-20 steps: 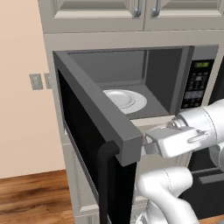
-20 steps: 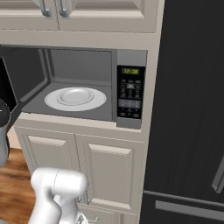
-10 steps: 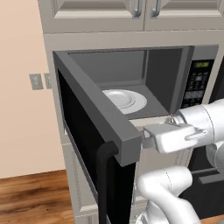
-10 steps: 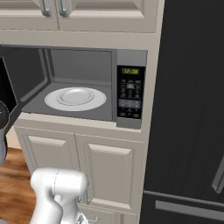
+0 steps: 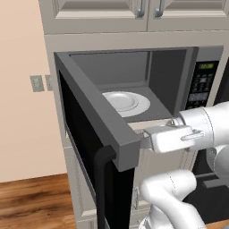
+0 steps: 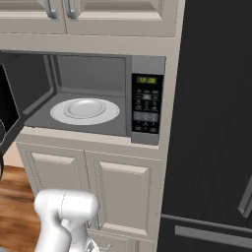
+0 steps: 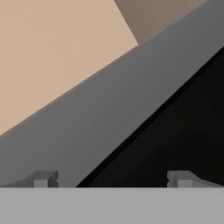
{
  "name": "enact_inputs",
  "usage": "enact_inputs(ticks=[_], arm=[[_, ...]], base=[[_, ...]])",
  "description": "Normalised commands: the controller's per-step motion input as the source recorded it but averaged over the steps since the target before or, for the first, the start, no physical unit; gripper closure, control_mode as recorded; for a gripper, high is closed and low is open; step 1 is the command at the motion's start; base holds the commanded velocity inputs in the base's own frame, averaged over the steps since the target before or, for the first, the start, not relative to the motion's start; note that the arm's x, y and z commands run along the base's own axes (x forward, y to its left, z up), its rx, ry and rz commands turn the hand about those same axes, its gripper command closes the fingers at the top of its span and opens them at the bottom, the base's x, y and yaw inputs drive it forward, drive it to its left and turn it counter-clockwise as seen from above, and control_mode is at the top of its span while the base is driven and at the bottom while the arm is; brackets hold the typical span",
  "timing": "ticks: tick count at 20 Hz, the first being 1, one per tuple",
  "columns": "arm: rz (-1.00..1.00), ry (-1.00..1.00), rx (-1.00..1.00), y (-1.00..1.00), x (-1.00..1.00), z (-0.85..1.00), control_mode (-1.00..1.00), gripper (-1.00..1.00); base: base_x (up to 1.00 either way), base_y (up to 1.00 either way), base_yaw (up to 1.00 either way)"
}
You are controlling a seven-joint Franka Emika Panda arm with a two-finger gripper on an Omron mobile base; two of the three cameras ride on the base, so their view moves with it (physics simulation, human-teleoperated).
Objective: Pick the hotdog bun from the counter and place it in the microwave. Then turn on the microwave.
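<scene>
The microwave (image 5: pixel 179 89) (image 6: pixel 147 103) stands open, its black glass door (image 5: pixel 89 147) swung far out to the left. A white plate (image 5: pixel 126 102) (image 6: pixel 84 109) lies on its floor with nothing on it. My gripper (image 5: pixel 144 142) (image 7: pixel 111 178) is level with the door's free edge, right behind it, and points at the door's grey inner frame (image 7: pixel 109 118). Its fingertips (image 7: pixel 43 178) stand wide apart with nothing between them, so it is open. The hotdog bun and the counter are out of view.
The keypad with green display (image 6: pixel 147 106) (image 5: pixel 202 85) sits on the oven's right. A tall black fridge (image 6: pixel 216 123) stands further right. Pale cabinet doors (image 6: pixel 93 187) are below, upper cabinets (image 5: pixel 134 13) above, and a beige wall with an outlet (image 5: pixel 36 83) to the left.
My hand has crept slightly left and up, closer to the open door's edge. The door has swung slightly further open; the plate has not moved.
</scene>
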Motion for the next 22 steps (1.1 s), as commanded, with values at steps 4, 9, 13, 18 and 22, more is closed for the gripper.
enact_inputs(ticks=[4, 9, 13, 18, 22], arm=[[-0.08, 0.0, 0.06, 0.26, 0.0, -0.28, -1.0, -1.0], [-0.08, 0.0, 0.02, 0.0, 0.0, -0.13, -1.0, -1.0], [-0.06, 0.0, 0.0, -0.25, 0.02, -0.05, -1.0, -1.0], [-0.07, 0.02, 0.0, -0.4, 0.04, 0.0, -1.0, -1.0], [-0.12, 0.06, 0.0, -0.47, 0.01, 0.0, -1.0, -1.0]], base=[[0.0, 0.0, 0.0], [0.0, 0.0, 0.0], [0.0, 0.0, 0.0], [0.0, 0.0, 0.0], [0.0, 0.0, 0.0]])
